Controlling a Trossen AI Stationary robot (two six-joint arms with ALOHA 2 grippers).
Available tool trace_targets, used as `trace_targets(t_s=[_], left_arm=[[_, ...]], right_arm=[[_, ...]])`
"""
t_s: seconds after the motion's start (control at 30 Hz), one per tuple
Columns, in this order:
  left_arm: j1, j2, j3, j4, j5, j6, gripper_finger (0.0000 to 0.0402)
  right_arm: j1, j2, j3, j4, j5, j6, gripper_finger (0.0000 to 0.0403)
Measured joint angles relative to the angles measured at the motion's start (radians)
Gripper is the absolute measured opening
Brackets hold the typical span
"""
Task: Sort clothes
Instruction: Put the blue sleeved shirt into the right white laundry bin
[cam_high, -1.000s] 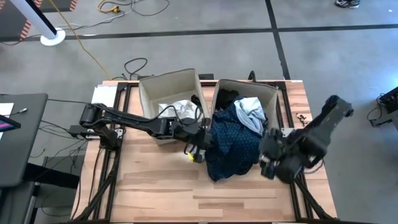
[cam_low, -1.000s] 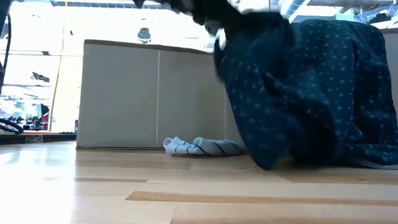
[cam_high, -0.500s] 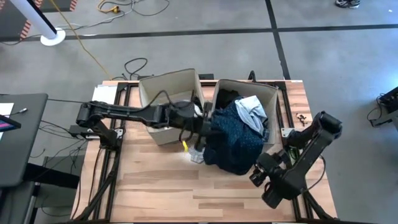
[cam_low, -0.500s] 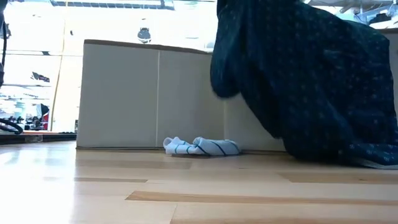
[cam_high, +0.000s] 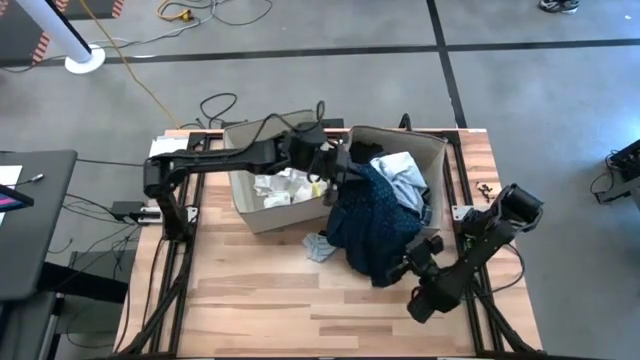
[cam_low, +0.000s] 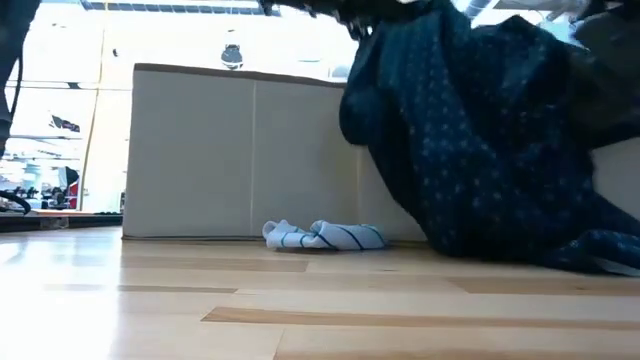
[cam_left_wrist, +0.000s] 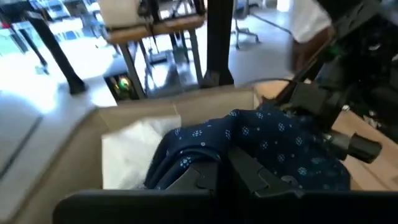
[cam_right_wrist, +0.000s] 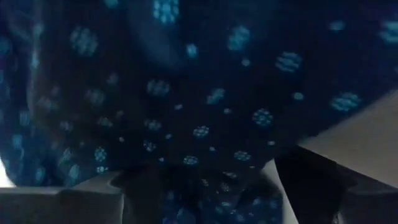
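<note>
- The navy dotted garment (cam_high: 375, 225) is pinched by the left gripper (cam_high: 338, 172) over the right box (cam_high: 436, 160).
- The right gripper (cam_high: 413, 262) is spread beside it.
- A small striped cloth (cam_low: 322, 236) is left unsorted.

The high view looks straight down on the whole tabletop (cam_high: 250, 300), both arms and the grey floor around. The low view sits at tabletop height, facing level across the wood to a beige box (cam_low: 240, 150) and the bright room behind. Both share the navy dotted garment (cam_high: 375, 225) and that box. The left wrist view looks over the garment into a box. The right wrist view is pressed close against the dotted fabric, which fills it.
</note>
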Motion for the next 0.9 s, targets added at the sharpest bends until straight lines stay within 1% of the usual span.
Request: trace_targets(t_s=[0.1, 0.17, 0.23, 0.27, 0.33, 0.37, 0.4, 0.47, 0.53, 0.6, 0.7, 0.8, 0.9], left_arm=[[0.01, 0.044, 0.0, 0.0, 0.024, -0.014, 0.0004], [0.013, 0.059, 0.0, 0.0, 0.025, -0.016, 0.0007], [0.013, 0.06, 0.0, -0.001, 0.025, -0.016, 0.0008], [0.013, 0.058, 0.0, 0.002, 0.025, -0.014, 0.0009], [0.012, 0.055, 0.0, 0.007, 0.026, -0.01, 0.0011], [0.012, 0.053, 0.0, 0.005, 0.026, -0.009, 0.0013], [0.011, 0.051, 0.0, -0.001, 0.025, -0.008, 0.0018], [0.01, 0.048, 0.0, 0.002, 0.026, -0.008, 0.0038], [0.01, 0.034, 0.0, -0.002, 0.055, -0.008, 0.0069], [0.01, 0.02, 0.0, 0.006, 0.088, -0.014, 0.0107], [0.01, -0.018, 0.001, 0.007, 0.101, -0.039, 0.0169], [0.013, -0.055, 0.047, -0.038, 0.101, -0.095, 0.0219], [0.014, -0.097, 0.122, -0.13, 0.101, -0.125, 0.0248]], right_arm=[[-0.05, -0.001, -0.01, 0.074, 0.076, -0.073, 0.0289], [-0.079, -0.001, -0.008, 0.133, 0.14, -0.156, 0.0256], [-0.098, -0.001, 0.001, 0.194, 0.183, -0.25, 0.0197], [-0.106, -0.001, 0.01, 0.227, 0.204, -0.303, 0.0159], [-0.115, -0.002, 0.032, 0.284, 0.24, -0.427, 0.0067], [-0.115, -0.002, 0.048, 0.307, 0.259, -0.493, 0.0035], [-0.114, -0.005, 0.066, 0.321, 0.275, -0.545, 0.0021], [-0.109, -0.021, 0.108, 0.322, 0.303, -0.607, 0.0015], [-0.099, -0.045, 0.149, 0.321, 0.353, -0.682, 0.0007], [-0.081, -0.081, 0.185, 0.319, 0.408, -0.762, 0.0005], [-0.069, -0.154, 0.233, 0.317, 0.483, -0.893, 0.0003], [-0.087, -0.239, 0.272, 0.308, 0.531, -1.04, 0.0002], [-0.137, -0.328, 0.308, 0.308, 0.54, -1.196, 0.0001]])
